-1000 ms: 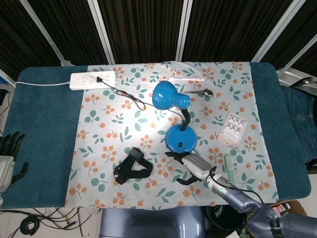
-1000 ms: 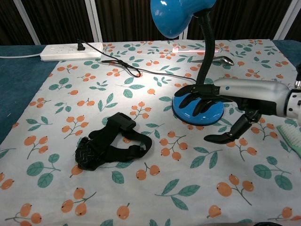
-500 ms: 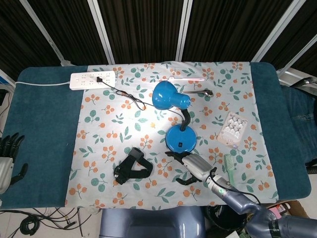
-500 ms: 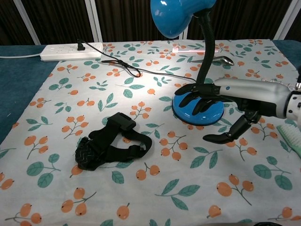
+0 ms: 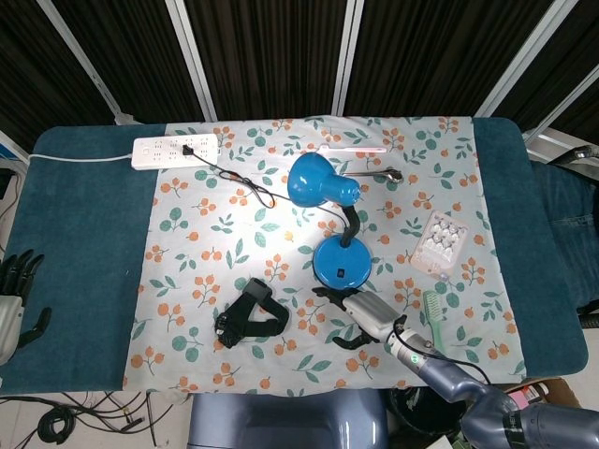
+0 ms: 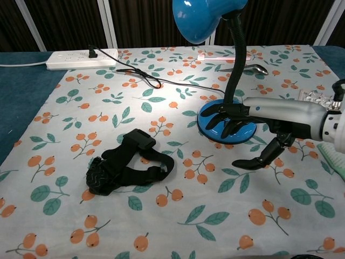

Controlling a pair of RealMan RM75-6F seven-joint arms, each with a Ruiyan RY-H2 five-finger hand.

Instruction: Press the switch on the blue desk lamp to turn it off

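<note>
The right hand (image 6: 253,127) lies spread and holding nothing at centre right, fingers (image 6: 223,116) over the base of the blue desk lamp (image 6: 226,121), probably seeking its switch (image 5: 341,274), for light pools on the table (image 5: 84,243). The left hand (image 5: 17,290), far left, grips nothing. A clear tray (image 5: 440,240) at right holds pale round pieces.

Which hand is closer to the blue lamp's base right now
The right hand: its fingers reach over the front of the blue lamp's base. The left hand sits far off at the table's left edge.
</note>
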